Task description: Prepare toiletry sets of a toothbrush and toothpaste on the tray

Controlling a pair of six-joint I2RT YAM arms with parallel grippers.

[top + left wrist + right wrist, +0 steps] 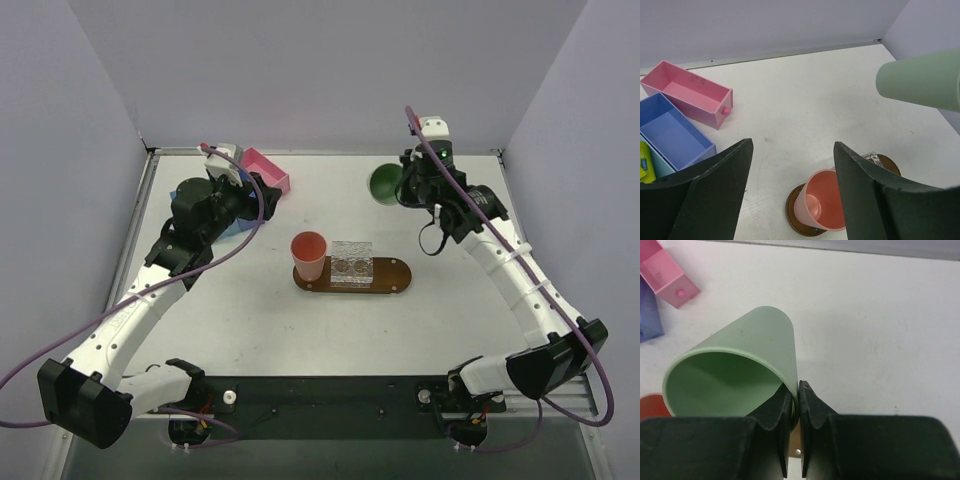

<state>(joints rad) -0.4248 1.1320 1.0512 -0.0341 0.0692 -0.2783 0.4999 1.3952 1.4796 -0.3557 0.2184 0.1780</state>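
Observation:
The dark brown tray (392, 283) lies mid-table with a salmon-pink cup (309, 255) on its left end and a clear plastic piece (352, 261) in its middle. My right gripper (796, 390) is shut on the rim of a green cup (735, 367), held tilted in the air at the back right (385, 183). My left gripper (792, 150) is open and empty, above the table left of the tray. A yellow-green toothpaste tube (645, 161) shows at the left edge of the left wrist view. No toothbrush is in view.
A pink box bin (266, 170) and a blue box bin (672, 131) stand at the back left under my left arm. The green cup also shows in the left wrist view (922, 80). Walls close the table at the back and sides.

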